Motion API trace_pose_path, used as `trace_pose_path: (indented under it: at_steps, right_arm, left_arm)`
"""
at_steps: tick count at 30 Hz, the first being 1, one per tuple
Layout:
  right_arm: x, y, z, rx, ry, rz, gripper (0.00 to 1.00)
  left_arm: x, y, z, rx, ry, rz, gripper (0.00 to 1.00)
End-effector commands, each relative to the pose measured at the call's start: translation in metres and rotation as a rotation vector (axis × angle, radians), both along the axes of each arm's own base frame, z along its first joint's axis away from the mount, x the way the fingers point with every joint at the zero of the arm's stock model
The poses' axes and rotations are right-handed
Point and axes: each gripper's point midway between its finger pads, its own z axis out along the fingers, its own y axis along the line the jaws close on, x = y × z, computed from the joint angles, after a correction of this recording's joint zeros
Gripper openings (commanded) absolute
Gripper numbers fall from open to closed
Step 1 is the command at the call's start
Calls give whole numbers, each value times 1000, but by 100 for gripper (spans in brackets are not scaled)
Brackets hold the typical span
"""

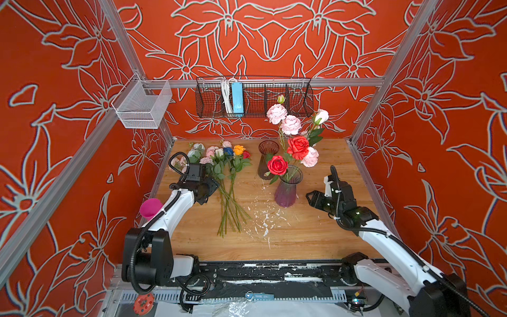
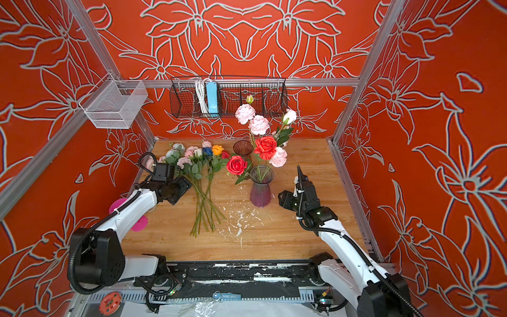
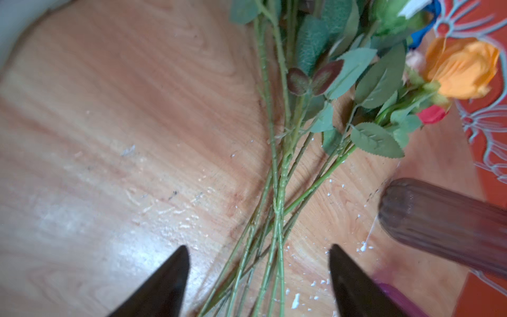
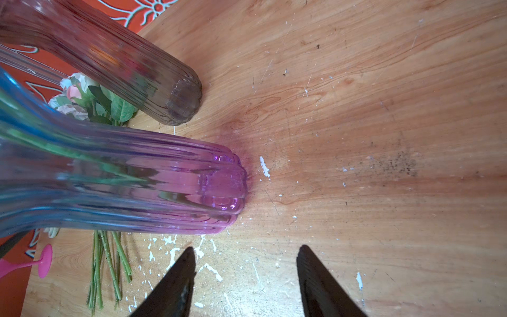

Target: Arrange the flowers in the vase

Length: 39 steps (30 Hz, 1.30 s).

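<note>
Now | left gripper [image 3: 258,247]: jaws apart, nothing clamped, nearer arm | loose flowers [image 1: 228,200]: centre-left of a top view, stems lined up between those jaws, long axis lower-to-upper, blooms uppermost | right gripper [image 4: 246,247]: apart, empty, beside purple vase [image 1: 286,192]

Robot test cell (lab-like): aluminium frame [image 1: 348,82], red floral backdrop panels [image 1: 274,33], wooden tabletop [image 1: 315,236].

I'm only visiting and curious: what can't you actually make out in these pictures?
- Left gripper: in both top views its fingers are hidden under its own body.
- Pink object: in both top views, half hidden behind the left arm.
- Brown vase: left wrist view, top cut off by the edge, blurred.
</note>
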Motion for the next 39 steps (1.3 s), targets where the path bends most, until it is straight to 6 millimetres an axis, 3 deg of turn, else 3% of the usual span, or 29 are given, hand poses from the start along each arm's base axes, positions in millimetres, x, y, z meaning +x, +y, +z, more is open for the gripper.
trace_pose_path:
  at_steps: [1,5,11,18,23,30,39]
  right_arm:
    - [1,-4,0,-2,-13,-23,61]
    - [0,-4,0,-1,-12,-19,61]
    - [-5,-5,5,-5,-24,-14,61]
    - [-6,-6,2,-7,-13,-15,61]
    - [-8,-9,4,-14,-27,-26,61]
    - [-11,-10,1,-14,-18,-25,61]
    - [-10,-9,2,-13,-22,-22,61]
  left_arm:
    - [13,-1,-7,7,22,-37,57]
    - [28,-15,-18,-48,54,-98,34]
    - [41,-16,-32,-67,50,-74,37]
    - [61,-30,-44,-135,46,-123,42]
    - [62,-26,-56,-99,93,-141,37]
    - [61,-25,-49,-73,79,-170,21]
    - [58,-27,-48,-51,78,-241,17]
